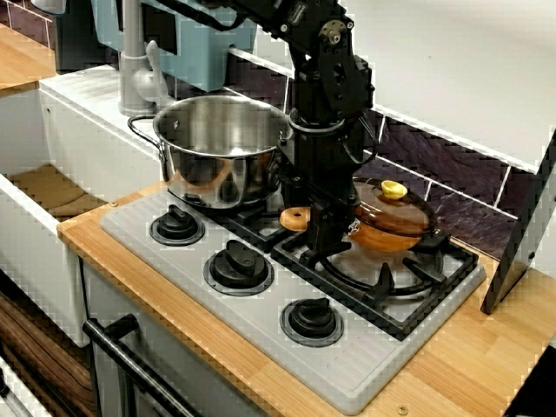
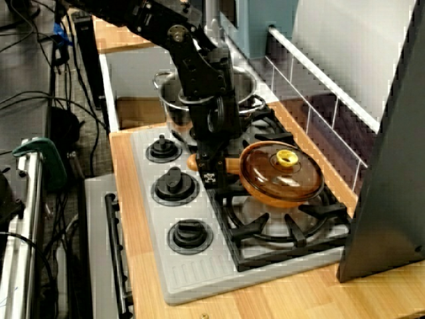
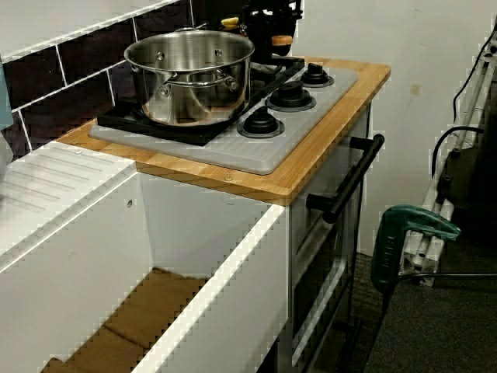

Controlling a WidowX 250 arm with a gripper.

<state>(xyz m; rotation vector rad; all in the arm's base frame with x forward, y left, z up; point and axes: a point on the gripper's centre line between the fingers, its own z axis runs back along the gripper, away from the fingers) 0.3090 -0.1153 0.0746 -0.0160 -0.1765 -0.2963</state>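
Note:
An amber glass pan [image 1: 391, 224] with a yellow-knobbed lid [image 1: 393, 188] sits on the right burner grate [image 1: 395, 291] of a toy stove. Its wooden handle [image 1: 294, 218] points left and ends in a ring. My black gripper [image 1: 327, 233] comes straight down onto that handle between ring and pan, with its fingers closed around it. The view from the side shows the same: gripper [image 2: 212, 174] astride the handle [image 2: 194, 161], the pan [image 2: 280, 174] to its right. In the view from the sink end, the gripper shows beyond the steel pot, at the top edge.
A large steel pot [image 1: 226, 148] stands on the left burner, close beside the arm. Three black knobs [image 1: 238, 265] line the stove's front. A white sink [image 1: 48, 187] and faucet [image 1: 135, 74] lie to the left. A dark panel [image 1: 521, 234] leans at the right.

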